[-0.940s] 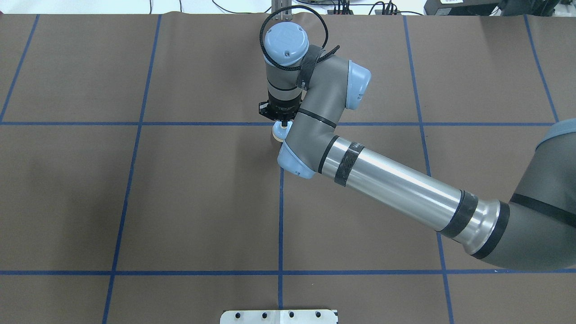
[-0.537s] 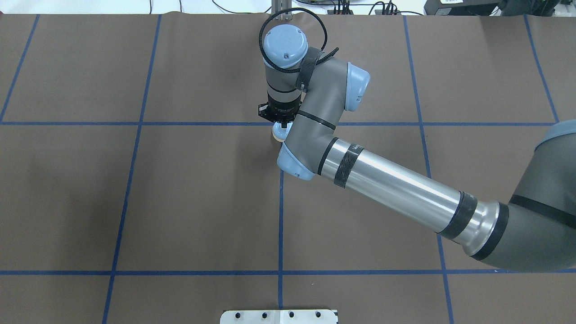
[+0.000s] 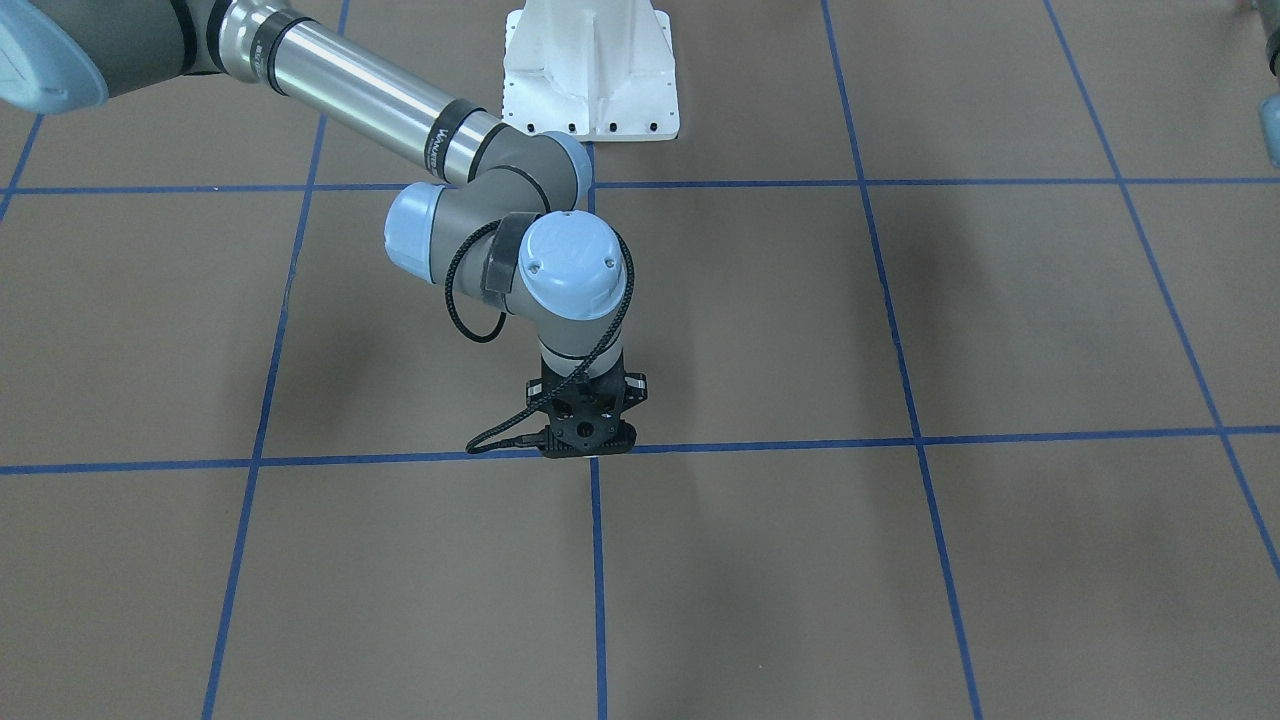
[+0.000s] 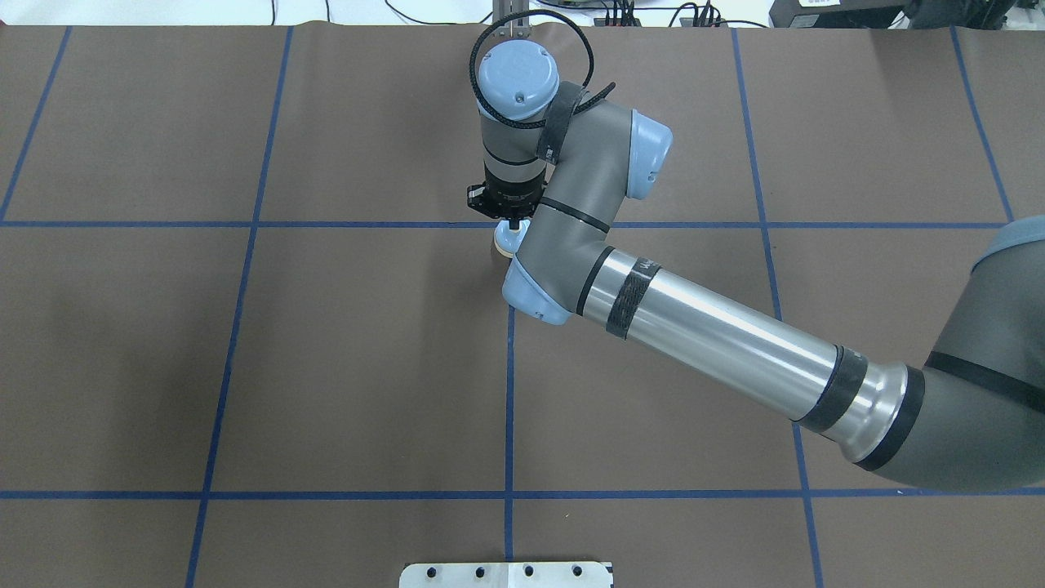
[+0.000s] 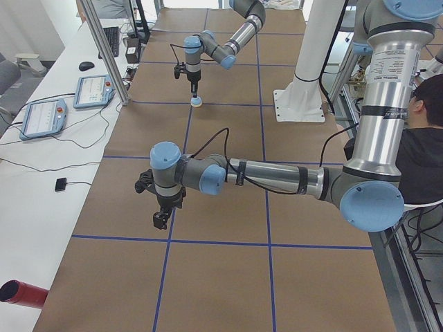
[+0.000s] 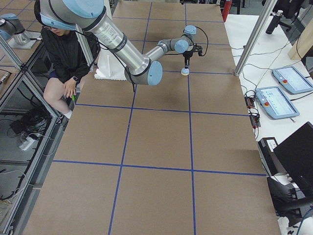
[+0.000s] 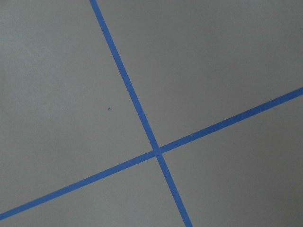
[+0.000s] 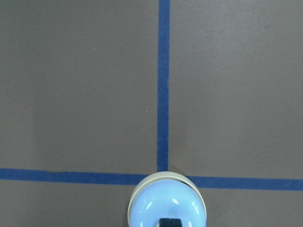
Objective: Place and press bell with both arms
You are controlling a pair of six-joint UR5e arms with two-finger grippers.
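From my console, the bell [image 4: 505, 241] looks set down on the worktop [image 4: 326, 367], touching the blue tape crossing [image 8: 163, 175] on its robot-facing side. The right wrist view shows its base ring lapping over the tape there. The right arm [image 4: 718, 335] reaches out to that crossing and points the right claw [image 4: 513, 222] straight down on the dome. Only a small dark tip shows at the very top of the bell, where the button should be, and no finger shows out to either side. I read that claw as drawn together and just over the bell's button, though the gap itself is mostly hidden. The left arm [image 5: 277, 176] is well away from the crossing, toward the robot's left end of the worktop. The left claw [image 5: 160, 220] hangs above bare paper there. It shows only in the side view, with its fingers apart. I judge the placing step done and the pressing step done too. Next, I would have the right claw lift straight up so it does not drag the bell off the crossing.
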